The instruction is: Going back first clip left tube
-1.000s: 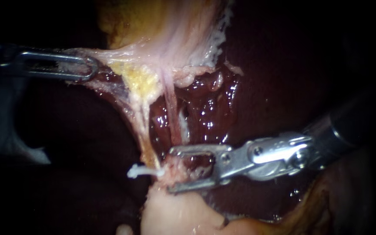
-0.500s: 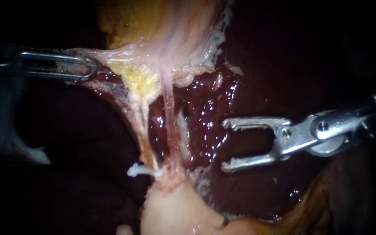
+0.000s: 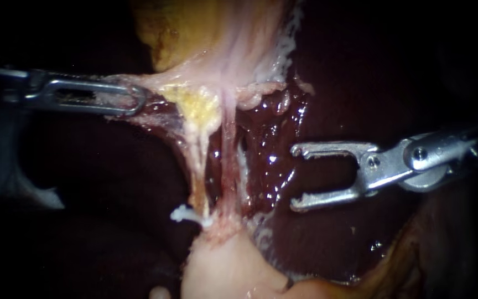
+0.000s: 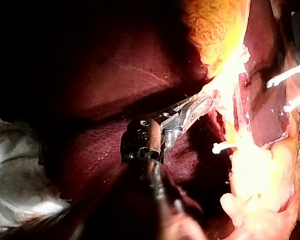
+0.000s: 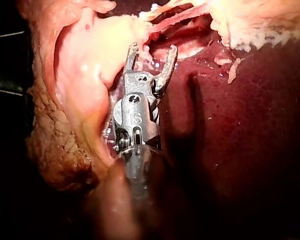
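Observation:
Two thin tubes run down from the gallbladder [image 3: 211,39]: a yellowish left tube [image 3: 197,160] and a pink right tube [image 3: 229,160]. A white clip [image 3: 186,214] sits across the left tube's lower end, also seen in the left wrist view as the clip [image 4: 222,147]. My left instrument [image 3: 138,104] comes in from the left, its jaws shut on pale tissue just below the gallbladder and pulling it sideways; the left instrument [image 4: 196,106] grips the same tissue there. My right instrument [image 3: 294,177] hangs to the right of the tubes with jaws open and empty; in its own view the right instrument [image 5: 152,52] stops short of them.
Dark red liver [image 3: 360,83] fills the background, wet and glistening between the tubes and the right jaws. A pale lump of tissue [image 3: 222,271] lies below the tubes' lower ends. A yellow-brown fold [image 3: 399,266] sits at the lower right.
My right instrument has drawn back to the right, from around the tubes' lower end to open liver, jaws still open. The white clip stays on the left tube. The left instrument keeps its hold.

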`<state>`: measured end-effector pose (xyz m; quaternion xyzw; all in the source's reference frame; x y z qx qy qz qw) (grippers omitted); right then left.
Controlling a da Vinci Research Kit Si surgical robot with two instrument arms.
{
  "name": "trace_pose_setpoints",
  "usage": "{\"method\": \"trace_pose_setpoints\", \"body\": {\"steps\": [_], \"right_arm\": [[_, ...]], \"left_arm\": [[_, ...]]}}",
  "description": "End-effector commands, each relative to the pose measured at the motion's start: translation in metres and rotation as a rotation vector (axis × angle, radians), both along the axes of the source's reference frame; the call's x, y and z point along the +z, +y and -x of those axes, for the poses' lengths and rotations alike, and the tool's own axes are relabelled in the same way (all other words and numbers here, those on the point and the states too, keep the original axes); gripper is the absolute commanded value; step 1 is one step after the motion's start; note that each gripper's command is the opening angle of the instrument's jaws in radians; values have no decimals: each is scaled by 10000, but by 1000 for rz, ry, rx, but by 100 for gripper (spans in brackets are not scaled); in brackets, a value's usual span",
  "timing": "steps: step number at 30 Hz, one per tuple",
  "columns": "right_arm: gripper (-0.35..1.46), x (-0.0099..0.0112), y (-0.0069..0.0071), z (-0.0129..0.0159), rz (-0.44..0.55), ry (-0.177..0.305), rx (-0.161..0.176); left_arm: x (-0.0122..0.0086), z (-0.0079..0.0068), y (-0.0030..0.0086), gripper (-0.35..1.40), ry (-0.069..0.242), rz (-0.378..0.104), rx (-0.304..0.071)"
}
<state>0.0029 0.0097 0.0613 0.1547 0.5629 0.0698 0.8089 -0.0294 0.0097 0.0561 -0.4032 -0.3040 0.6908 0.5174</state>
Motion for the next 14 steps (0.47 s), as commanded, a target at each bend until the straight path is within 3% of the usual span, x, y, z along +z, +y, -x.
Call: {"method": "trace_pose_setpoints", "body": {"steps": [1, 6, 14], "right_arm": [[50, 0, 0, 0, 0, 0, 0], [50, 0, 0, 1, 0, 0, 0], [50, -1, 0, 0, -1, 0, 0]], "left_arm": [[3, 4, -2, -35, 5, -6, 1], [11, 14, -6, -35, 2, -3, 5], [9, 10, -4, -35, 0, -5, 8]]}}
